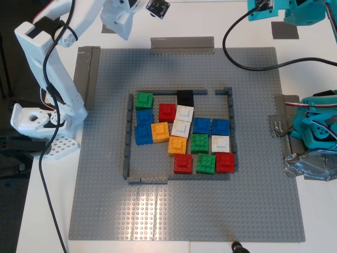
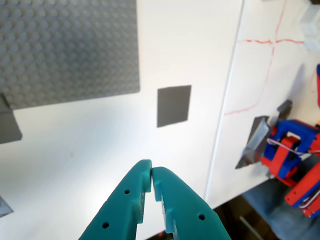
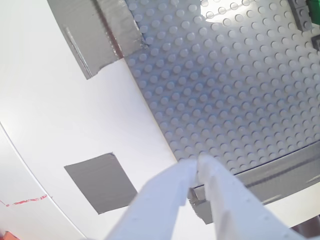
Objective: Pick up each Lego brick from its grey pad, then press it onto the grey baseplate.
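Green Lego bricks (image 1: 144, 100) number three on the grey baseplate (image 1: 184, 211); two grey pads (image 2: 173, 105) bare.

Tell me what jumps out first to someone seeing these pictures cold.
The cluster of coloured bricks inside the dark grey frame, mid grey baseplate, stands out: red, blue, green, orange, white, one black. Next, my first gripper, teal, is shut and empty above a bare grey pad, and my second gripper, white, is shut near another pad.

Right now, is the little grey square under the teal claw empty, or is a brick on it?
Empty. My first wrist view shows the grey pad flat and bare on the white table, no brick on it. My first gripper is above it, shut.
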Controlling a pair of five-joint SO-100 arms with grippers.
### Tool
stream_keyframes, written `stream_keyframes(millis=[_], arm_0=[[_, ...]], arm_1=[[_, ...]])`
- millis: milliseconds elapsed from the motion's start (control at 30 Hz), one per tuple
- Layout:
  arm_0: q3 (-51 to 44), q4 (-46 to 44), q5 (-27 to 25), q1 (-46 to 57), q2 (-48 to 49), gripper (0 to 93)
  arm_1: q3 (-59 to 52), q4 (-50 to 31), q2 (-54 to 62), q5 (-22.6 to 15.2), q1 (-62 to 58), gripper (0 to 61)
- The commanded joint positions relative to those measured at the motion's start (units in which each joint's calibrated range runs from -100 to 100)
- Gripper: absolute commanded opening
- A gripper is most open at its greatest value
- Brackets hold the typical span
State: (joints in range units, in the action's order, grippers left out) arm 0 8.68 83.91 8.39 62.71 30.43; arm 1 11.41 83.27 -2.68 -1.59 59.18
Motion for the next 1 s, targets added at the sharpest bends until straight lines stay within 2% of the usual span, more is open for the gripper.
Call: stream_keyframes(millis=[0, 233, 467, 600, 733, 833, 967], arm_0=[[-0.24, -0.27, -0.11, 2.69, 1.67, 0.0], [-0.15, -0.27, -2.11, 5.45, 2.19, 0.0], [3.01, -0.11, -2.31, 5.66, 16.09, 0.0], [10.96, -0.11, -2.31, 5.66, 28.28, 0.0], [24.50, -2.63, -2.36, 5.59, 38.84, 0.0], [29.65, -11.74, -3.63, 7.33, 36.78, 0.0], [30.10, -24.03, -3.72, 12.19, 25.11, 3.3]], arm_1=[[4.25, 0.70, 1.13, -0.63, -0.60, 0.1], [4.16, 0.62, 1.30, -1.12, -1.33, 0.1], [4.16, 1.03, 1.65, -1.17, -1.47, 0.1], [3.62, 0.95, 1.65, -1.22, -1.40, 0.1], [3.44, 0.79, 1.65, -1.17, -1.26, 0.1], [3.62, 0.70, 1.65, -1.07, -1.26, 0.1], [3.62, 0.70, 1.65, -1.07, -1.40, 0.1]])
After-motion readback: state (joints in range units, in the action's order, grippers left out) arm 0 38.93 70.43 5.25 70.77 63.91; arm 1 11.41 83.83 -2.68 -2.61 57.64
